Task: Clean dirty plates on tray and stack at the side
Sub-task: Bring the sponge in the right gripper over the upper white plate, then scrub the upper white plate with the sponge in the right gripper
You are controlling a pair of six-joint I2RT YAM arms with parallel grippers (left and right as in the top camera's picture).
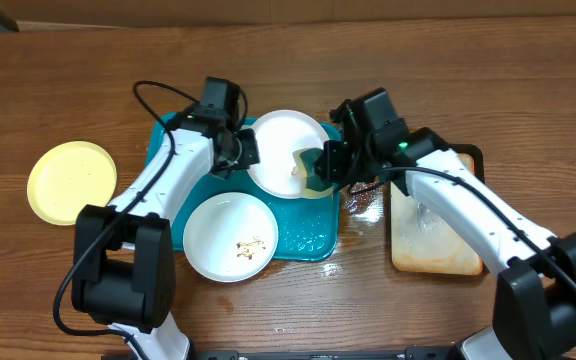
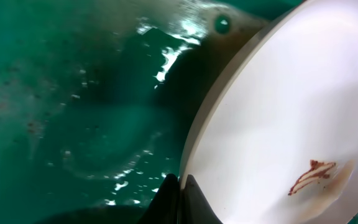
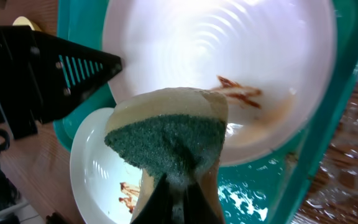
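The teal tray holds two white plates. My left gripper is shut on the rim of the far white plate and holds it tilted above the tray; the rim shows between the fingers in the left wrist view, with a brown smear on the plate. My right gripper is shut on a green-and-tan sponge, held over that plate's right edge. The second white plate, smeared brown, lies flat at the tray's front. The pale yellow plate lies on the table to the far left.
A tan dark-rimmed tray with water on it sits right of the teal tray. Water drops lie on the wood between them. The teal tray floor is wet.
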